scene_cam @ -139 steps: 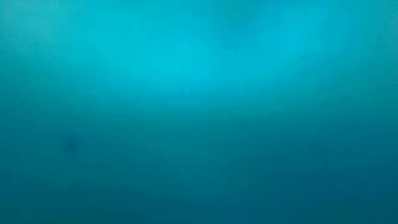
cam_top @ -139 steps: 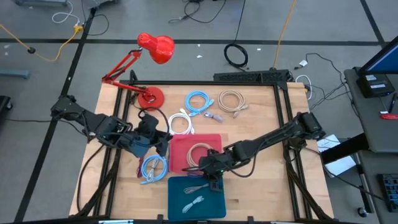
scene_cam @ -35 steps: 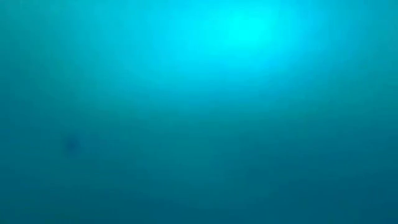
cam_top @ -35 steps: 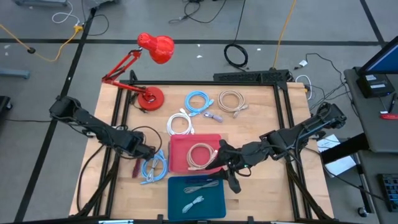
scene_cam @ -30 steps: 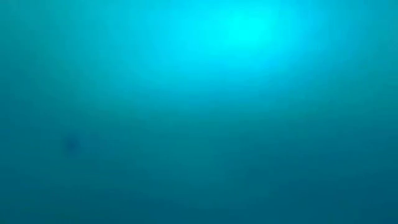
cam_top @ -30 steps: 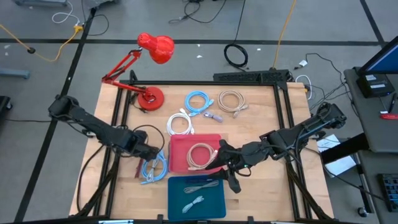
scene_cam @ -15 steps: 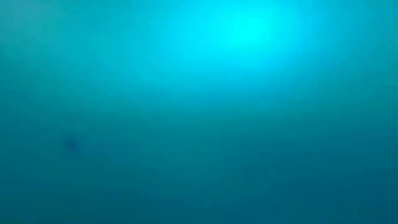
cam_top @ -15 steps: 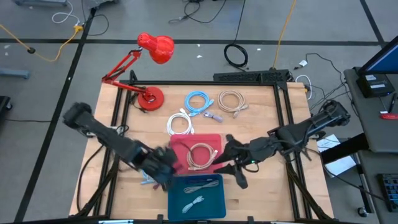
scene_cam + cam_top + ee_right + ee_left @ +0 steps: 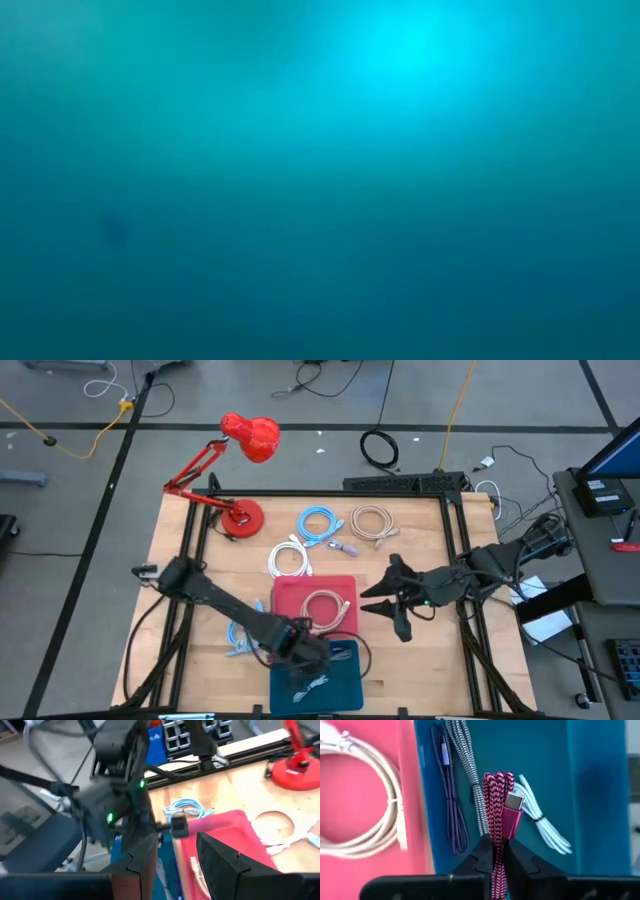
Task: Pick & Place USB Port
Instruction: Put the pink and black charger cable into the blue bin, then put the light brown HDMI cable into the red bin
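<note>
Fingers of the left gripper (image 9: 496, 851) are seen pinched tight on a magenta braided USB-C cable (image 9: 499, 800), its folded loops and metal-tipped plug standing up between the pads. That gripper is held over the teal rectangular tray (image 9: 555, 765) at the table's near edge, where it is seen from above at the tray's upper left corner (image 9: 300, 645). Inside the tray a dark purple cable bundle (image 9: 449, 805), a grey-white braided cable (image 9: 470, 775) and a white tied cable (image 9: 545, 827) are laid. Beside the tray a pink rectangular tray (image 9: 365, 780) is placed, holding a coiled beige cable (image 9: 375, 832).

Right gripper (image 9: 397, 603) is held out over bare wood to the right of the pink tray (image 9: 290, 595), fingers (image 9: 140, 857) parted about halfway with nothing between them.

On the wooden table (image 9: 420, 670) a light blue coiled cable (image 9: 242, 630) is partly hidden under the left arm. Further back are found a white coiled cable (image 9: 291, 560), a second blue coil (image 9: 319, 524), a tan coil (image 9: 372, 521) and a red desk lamp (image 9: 243, 445).

Low view is a flat blue-green wash, probably blocked; nothing can be made out.
</note>
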Available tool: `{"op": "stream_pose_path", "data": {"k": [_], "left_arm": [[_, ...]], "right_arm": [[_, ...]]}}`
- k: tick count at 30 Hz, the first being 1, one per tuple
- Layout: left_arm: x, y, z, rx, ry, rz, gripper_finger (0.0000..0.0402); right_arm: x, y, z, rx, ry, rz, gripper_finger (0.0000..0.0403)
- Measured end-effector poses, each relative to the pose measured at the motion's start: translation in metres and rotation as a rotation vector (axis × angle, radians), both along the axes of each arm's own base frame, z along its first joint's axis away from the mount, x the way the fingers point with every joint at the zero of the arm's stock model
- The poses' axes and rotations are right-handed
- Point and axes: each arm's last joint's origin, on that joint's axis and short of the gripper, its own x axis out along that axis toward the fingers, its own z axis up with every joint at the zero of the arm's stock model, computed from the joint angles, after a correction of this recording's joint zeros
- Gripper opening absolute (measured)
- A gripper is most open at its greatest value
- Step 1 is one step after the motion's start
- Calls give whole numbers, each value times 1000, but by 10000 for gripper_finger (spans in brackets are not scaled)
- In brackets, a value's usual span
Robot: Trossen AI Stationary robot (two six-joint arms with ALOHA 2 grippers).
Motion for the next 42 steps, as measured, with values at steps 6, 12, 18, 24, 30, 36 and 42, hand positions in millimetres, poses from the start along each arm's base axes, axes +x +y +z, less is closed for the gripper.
{"op": "stream_pose_path", "data": {"k": [6,12,18,24,30,36,42], "left_arm": [[20,16,2,4,-45,-42,20],[29,34,3,-37,-40,-28,20],[31,29,5,-99,-70,-66,20],[33,29,5,-135,-66,-24,60],[33,30,5,-130,-67,-20,68],[33,31,5,-106,-77,3,71],[31,36,11,-103,-66,67,71]], "right_arm": [[2,1,-2,-4,8,-7,130],[6,2,-5,-20,16,-28,130],[5,2,-6,-14,25,-33,130],[5,2,-7,-15,28,-33,130],[5,2,-7,-16,28,-33,130],[5,2,-7,-15,28,-33,130],[5,2,-7,-16,29,-33,130]]}}
